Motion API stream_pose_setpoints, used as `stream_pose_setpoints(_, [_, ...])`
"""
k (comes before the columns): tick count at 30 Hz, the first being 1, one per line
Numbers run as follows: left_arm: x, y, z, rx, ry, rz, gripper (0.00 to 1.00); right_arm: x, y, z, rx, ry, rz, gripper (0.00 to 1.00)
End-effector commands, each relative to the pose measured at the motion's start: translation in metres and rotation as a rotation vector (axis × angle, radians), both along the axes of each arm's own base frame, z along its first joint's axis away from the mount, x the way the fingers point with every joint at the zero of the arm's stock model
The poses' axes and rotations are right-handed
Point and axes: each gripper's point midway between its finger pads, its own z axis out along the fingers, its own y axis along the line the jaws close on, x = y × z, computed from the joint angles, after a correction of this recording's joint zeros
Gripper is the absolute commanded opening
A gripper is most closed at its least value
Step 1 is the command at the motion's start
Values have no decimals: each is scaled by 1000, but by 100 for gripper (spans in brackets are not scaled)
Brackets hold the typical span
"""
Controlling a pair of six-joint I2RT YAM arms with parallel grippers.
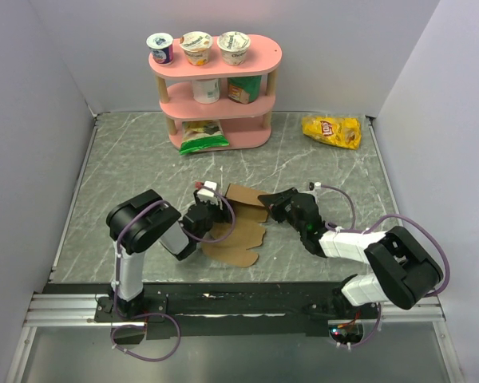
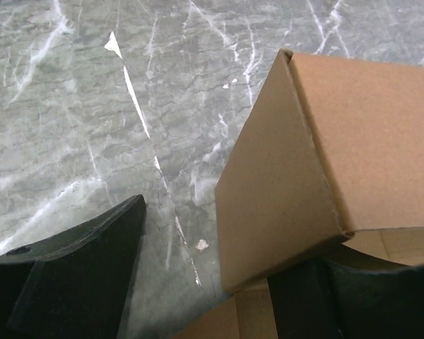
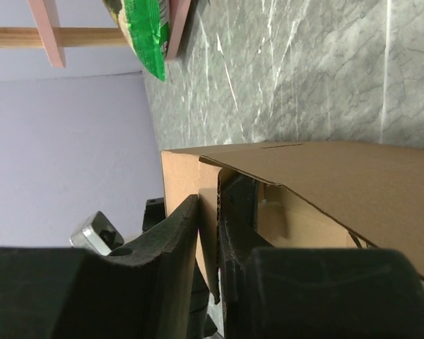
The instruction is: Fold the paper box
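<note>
While your right gripper (image 3: 209,201) is clamped on a thin raised flap of the paper box (image 1: 241,235), one finger on each face of the card, your left gripper (image 1: 214,214) has its fingers (image 2: 78,275) well apart, with bare table (image 2: 71,106) showing between them.

The box lies on the near side of the pink shelf (image 1: 220,105), well apart from it and roughly in line with the shelf's middle. It is half formed: the shelf-side end stands up as walls and the near end lies flat. Its long axis runs from the shelf toward the arm bases.

The coming move, as I judge it, turns on one thing. Between your left fingers the upright wall lies off to one side, hard by the finger nearer the box, whose tip is hidden behind the card. The other finger hangs over bare table. You would likely need only to close that gripper, as the wall already sits in the gap. Both grippers are at the raised, shelf-side end, but only the right has hold.

Counted:
- one box
- two grippers
- one shelf of three tiers
- three cups (image 1: 196,46) on the top tier
- two containers (image 1: 207,89) on the middle tier
- one green bag (image 1: 201,136) on the bottom tier
- one yellow chip bag (image 1: 331,132) to the shelf's right
</note>
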Motion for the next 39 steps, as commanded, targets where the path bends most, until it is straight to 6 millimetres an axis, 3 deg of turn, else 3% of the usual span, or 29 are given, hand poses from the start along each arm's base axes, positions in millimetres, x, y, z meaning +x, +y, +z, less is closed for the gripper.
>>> stream_pose_setpoints(1, [7, -19, 124, -326, -316, -60, 72, 7, 2, 18, -1, -53, -13, 24])
stream_pose_setpoints(8, [12, -22, 125, -344, -299, -73, 71, 7, 1, 17, -4, -51, -13, 24])
stream_pose_setpoints(11, [19, -27, 118, -327, -266, -68, 63, 7, 1, 17, -1, -53, -10, 24])
stream_pose_setpoints(13, [20, -25, 115, -329, -257, -54, 52, 7, 1, 18, -3, -54, -11, 24])
stream_pose_setpoints(26, [29, -11, 103, -338, -214, 130, 24, 7, 0, 18, -6, -53, -18, 24])
stream_pose_setpoints(35, [25, -8, 96, -275, -217, 210, 19, 9, 2, 13, 11, -40, -22, 15])
stream_pose_setpoints(39, [25, -2, 95, -252, -210, 268, 16, 10, 3, 13, 14, -38, -22, 4])
